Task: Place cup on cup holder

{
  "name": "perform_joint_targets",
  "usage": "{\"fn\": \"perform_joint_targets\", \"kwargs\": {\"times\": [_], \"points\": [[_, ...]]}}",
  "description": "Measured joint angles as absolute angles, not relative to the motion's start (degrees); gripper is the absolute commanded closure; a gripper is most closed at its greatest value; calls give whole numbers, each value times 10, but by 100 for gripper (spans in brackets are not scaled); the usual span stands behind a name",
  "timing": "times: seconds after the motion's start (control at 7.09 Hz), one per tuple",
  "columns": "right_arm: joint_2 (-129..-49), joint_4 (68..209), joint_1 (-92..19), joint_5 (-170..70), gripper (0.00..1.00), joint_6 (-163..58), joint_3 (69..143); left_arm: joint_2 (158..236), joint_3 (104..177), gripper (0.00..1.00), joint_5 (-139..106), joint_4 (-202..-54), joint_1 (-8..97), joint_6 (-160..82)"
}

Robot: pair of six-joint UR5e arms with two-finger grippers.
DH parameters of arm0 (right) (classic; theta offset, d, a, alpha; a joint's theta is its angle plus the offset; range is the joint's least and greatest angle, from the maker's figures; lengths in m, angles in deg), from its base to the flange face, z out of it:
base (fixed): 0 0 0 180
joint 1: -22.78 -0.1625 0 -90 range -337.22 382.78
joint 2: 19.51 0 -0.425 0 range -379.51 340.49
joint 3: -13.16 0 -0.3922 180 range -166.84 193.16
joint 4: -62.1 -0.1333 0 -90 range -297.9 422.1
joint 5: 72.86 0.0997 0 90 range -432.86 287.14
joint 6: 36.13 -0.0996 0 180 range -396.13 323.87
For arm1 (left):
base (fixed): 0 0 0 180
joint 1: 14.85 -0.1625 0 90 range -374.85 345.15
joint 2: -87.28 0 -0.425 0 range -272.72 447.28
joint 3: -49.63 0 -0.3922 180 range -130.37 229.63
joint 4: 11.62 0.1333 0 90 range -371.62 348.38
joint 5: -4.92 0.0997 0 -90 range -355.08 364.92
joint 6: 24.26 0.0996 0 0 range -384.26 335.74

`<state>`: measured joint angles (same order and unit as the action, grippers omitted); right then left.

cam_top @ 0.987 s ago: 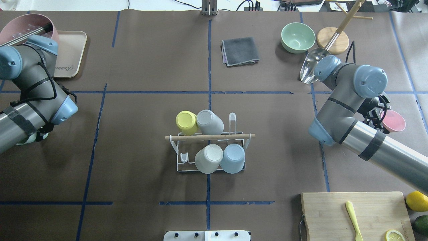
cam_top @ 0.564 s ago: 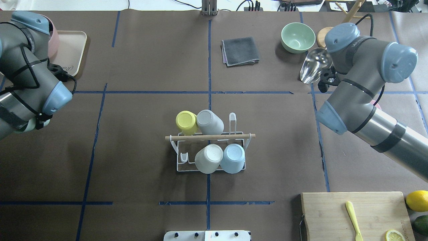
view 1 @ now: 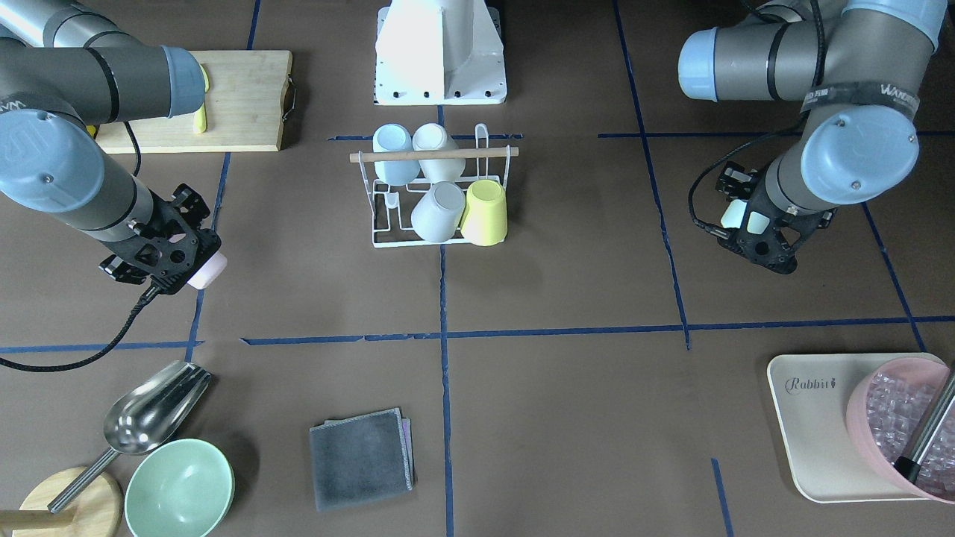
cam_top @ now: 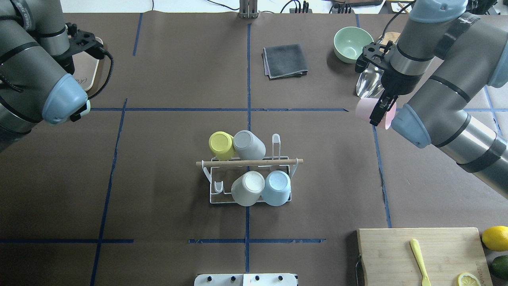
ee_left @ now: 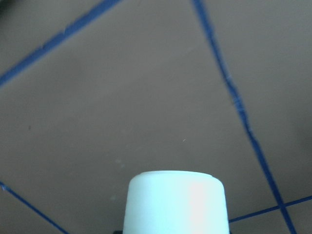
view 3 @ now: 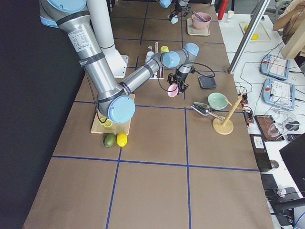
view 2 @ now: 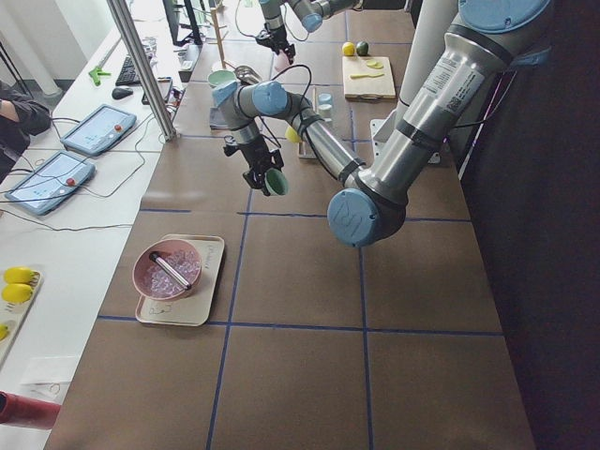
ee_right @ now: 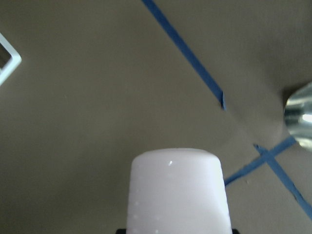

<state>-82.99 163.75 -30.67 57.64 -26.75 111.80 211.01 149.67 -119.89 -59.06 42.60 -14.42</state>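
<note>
While both arms hang above the worktop point(cam_top: 158, 79), each end effector is clenched on a cup. Seen from overhead, the right end effector point(cam_top: 379, 113) grasps a pink cup point(cam_top: 364, 110) at about 2 o'clock from the holder point(cam_top: 249, 162), well apart from it. The left end effector point(view 1: 747, 220) grips a mint cup point(view 1: 732, 214) out at 10 o'clock.

Four cups sit upturned on the holder. Two prongs look free: the back prong point(cam_top: 275, 140) at its 1 o'clock corner and the front prong point(cam_top: 218, 186) at 8 o'clock.

To do this carry well, I would bring the pink cup over the back prong, clear of the rod point(cam_top: 285, 161), then lower it straight. In the right wrist view the cup's long axis lies across the fingers with the narrow closed base leading. The wrist must therefore roll until the mouth faces down.
</note>
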Motion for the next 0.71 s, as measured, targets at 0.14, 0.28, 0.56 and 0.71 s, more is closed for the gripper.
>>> {"fn": "perform_joint_targets", "kwargs": {"times": [0.14, 0.28, 0.56, 0.71], "points": [[-836, 1517, -307, 597, 87, -305, 1094, 2115, 1503, 93, -1199, -634, 429, -146], [-841, 1348, -306, 618, 87, -354, 1044, 2107, 1517, 93, -1199, -684, 434, -147], [-846, 1053, -300, 628, 87, -452, 944, 2069, 1571, 93, -1199, -791, 446, -149], [-845, 957, -293, 622, 87, -485, 916, 2055, 1590, 93, -1199, -858, 453, -160]]}}
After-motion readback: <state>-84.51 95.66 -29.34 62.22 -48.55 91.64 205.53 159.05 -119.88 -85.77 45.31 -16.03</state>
